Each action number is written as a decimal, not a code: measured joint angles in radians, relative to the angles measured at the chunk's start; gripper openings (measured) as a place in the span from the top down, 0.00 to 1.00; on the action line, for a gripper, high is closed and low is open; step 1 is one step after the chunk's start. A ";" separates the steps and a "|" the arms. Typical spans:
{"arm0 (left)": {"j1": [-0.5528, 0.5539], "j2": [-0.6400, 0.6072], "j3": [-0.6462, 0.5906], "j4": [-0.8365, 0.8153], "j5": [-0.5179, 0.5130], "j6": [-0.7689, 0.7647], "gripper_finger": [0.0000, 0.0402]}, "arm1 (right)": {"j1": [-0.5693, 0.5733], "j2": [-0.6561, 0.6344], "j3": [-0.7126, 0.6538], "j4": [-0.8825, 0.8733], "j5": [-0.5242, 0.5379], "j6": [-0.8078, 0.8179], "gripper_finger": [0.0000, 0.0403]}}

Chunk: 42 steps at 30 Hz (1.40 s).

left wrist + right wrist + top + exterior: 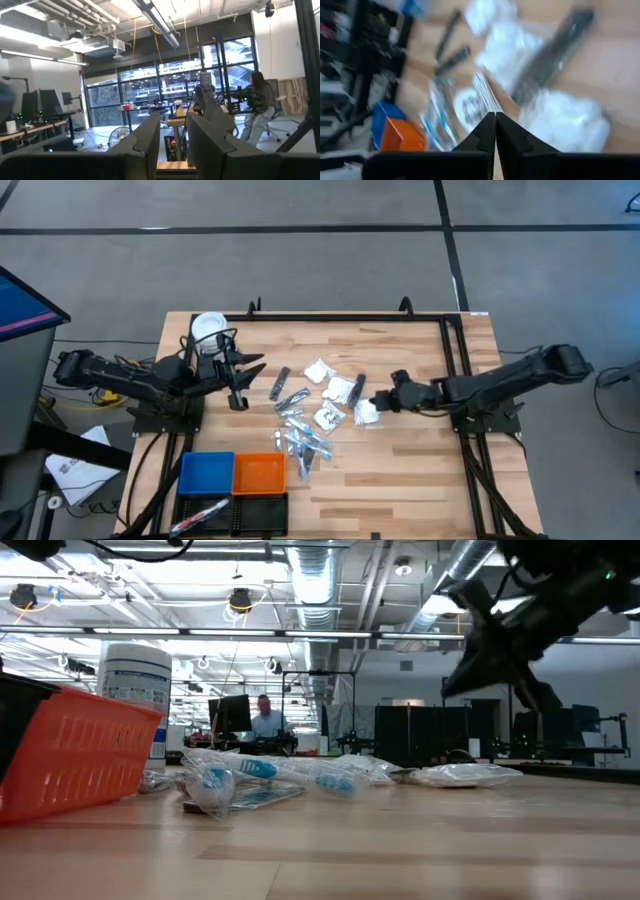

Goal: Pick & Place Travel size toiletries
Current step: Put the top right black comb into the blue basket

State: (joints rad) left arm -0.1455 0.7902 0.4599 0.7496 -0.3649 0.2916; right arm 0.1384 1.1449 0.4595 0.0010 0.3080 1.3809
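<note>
Right gripper [495, 131]: fingertips pressed together, nothing pinched between them in the right wrist view. In the high view it [385, 401] sits over the right-centre of the table [400, 480], just beside a white packet [366, 413] at the right edge of the toiletry cluster; can't tell whether it touches the packet. That packet [570, 122] shows just past the fingertips in the wrist view, blurred.

Left gripper [238, 378]: fingers [145, 142] stand slightly apart with a narrow gap between them, empty. It's at the table's left side, pointing level out toward the room, with the white-lidded jar [208, 330] next to it.

Toiletries all lie loose on the wood in the middle of the table, between the two grippers:
- more white packets [330, 392] at the far-centre, close together
- dark slim sticks [281, 383] to their left, another [360, 387] among the packets
- silvery-blue tubes in clear wrappers [303, 442] in a heap nearer the front edge

Low view: the wrapped tubes [270, 776] lie flat on the boards, a packet [462, 775] to their right, a dark arm [520, 630] hanging above it.

Trays at the front-left corner, side by side: blue [206, 473], orange [260, 474], black [228, 510] in front of them. Something red and white lies in the black one, too small to identify.

A person [266, 720] is seated in the room behind the table; another [257, 107] stands far off in the left wrist view.
</note>
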 joint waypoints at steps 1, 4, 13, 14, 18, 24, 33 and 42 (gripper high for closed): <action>0.000 0.000 0.000 0.000 0.000 0.000 0.77 | -0.002 0.019 0.000 0.006 -0.017 -0.002 0.95; 0.000 0.000 0.000 -0.002 0.023 0.000 0.77 | 0.007 0.054 0.000 0.014 -0.021 0.009 0.87; 0.000 0.000 0.000 -0.001 0.089 0.000 0.77 | -0.074 0.067 0.000 0.006 -0.020 0.022 0.47; 0.000 0.000 0.000 -0.001 0.089 0.000 0.77 | -0.086 0.068 0.000 0.007 -0.020 0.015 0.42; -0.005 0.000 0.000 -0.001 0.090 -0.007 0.77 | -0.110 0.113 0.000 0.008 -0.020 0.025 0.30; -0.027 -0.004 -0.001 -0.002 0.092 -0.007 0.77 | -0.135 0.209 0.000 0.056 -0.021 0.029 0.27; -0.060 -0.015 -0.002 -0.004 0.091 -0.003 0.77 | -0.181 0.352 0.001 0.239 -0.101 0.012 0.29; -0.068 -0.020 -0.002 -0.002 0.088 0.000 0.77 | -0.188 0.462 0.002 0.420 -0.095 0.026 0.29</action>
State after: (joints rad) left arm -0.2131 0.7700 0.4583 0.7471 -0.2771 0.2916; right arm -0.0499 1.6069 0.4614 0.4209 0.2132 1.4067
